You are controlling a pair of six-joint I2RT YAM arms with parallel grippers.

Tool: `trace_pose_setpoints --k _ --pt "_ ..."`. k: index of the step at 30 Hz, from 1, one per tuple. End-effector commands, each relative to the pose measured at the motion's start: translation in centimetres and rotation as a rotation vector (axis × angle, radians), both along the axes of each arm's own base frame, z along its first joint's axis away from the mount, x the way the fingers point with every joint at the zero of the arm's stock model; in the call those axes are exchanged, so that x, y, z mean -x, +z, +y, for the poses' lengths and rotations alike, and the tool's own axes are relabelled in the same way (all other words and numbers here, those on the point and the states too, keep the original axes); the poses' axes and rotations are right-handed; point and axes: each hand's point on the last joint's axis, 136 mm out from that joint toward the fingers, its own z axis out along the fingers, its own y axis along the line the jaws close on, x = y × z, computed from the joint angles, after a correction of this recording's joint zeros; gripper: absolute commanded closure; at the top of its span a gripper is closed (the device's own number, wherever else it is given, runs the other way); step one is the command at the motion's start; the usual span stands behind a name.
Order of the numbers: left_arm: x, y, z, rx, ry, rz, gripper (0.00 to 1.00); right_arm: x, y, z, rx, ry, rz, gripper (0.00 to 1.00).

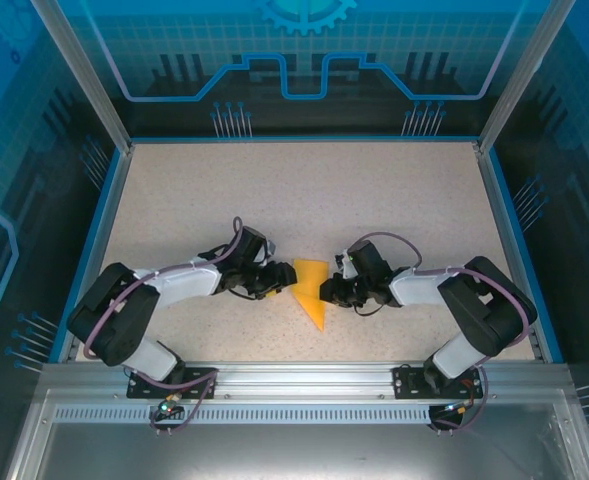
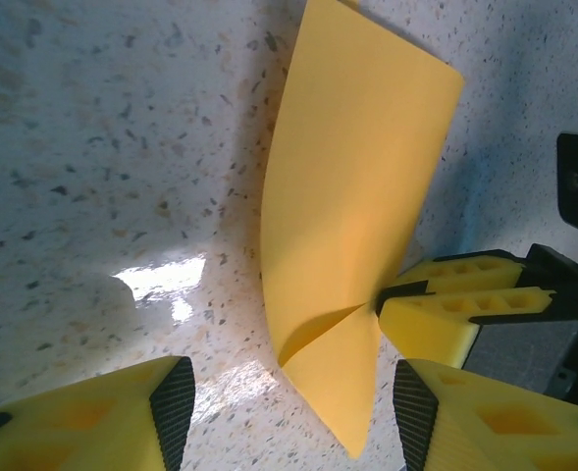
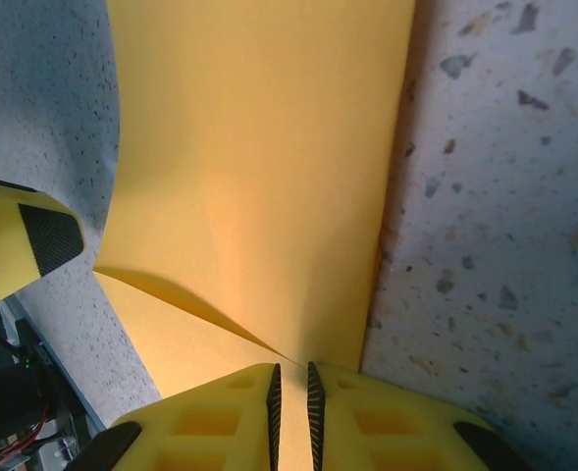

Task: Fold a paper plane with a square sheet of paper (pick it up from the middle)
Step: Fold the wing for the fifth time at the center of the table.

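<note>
Speckled table (image 1: 274, 190), mid-fold — sheet of paper (image 2: 357, 196) at centre, right gripper (image 3: 291, 371) pinched on its edge, left gripper (image 2: 293, 397) half open beside the sheet, empty — next probably: left presses the crease.

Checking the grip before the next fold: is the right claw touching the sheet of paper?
Touching. The right wrist view shows the right claw shut on the sheet of paper, its edge pinched between the two pads.
</note>
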Motion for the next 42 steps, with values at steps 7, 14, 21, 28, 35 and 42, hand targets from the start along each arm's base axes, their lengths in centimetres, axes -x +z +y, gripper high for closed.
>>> trace_pose_setpoints --k 7,14,21,28,35,42 --pt "-0.2 0.2 -3.4 0.077 -0.043 0.029 0.44 1.4 -3.2 -2.5 0.096 -0.044 0.075 0.82" --pt "0.1 0.4 -4.4 0.092 -0.062 0.025 0.57 1.4 -3.4 -2.8 0.107 -0.049 0.076 0.82" --pt "0.0 0.6 -4.5 0.085 -0.089 0.006 0.77 1.1 -3.0 -2.7 0.112 -0.051 0.073 0.81" --pt "-0.1 0.7 -4.6 0.080 -0.096 -0.001 0.94 0.1 -0.7 -2.0 0.103 -0.027 0.011 0.79" --pt "-0.4 1.3 -4.4 0.071 -0.076 -0.007 1.00 -0.6 4.3 -3.6 0.205 -0.060 -0.207 0.69" --pt "-0.4 1.4 -4.3 0.068 -0.062 -0.002 1.00 1.6 7.3 -4.4 0.279 0.046 -0.483 0.51"
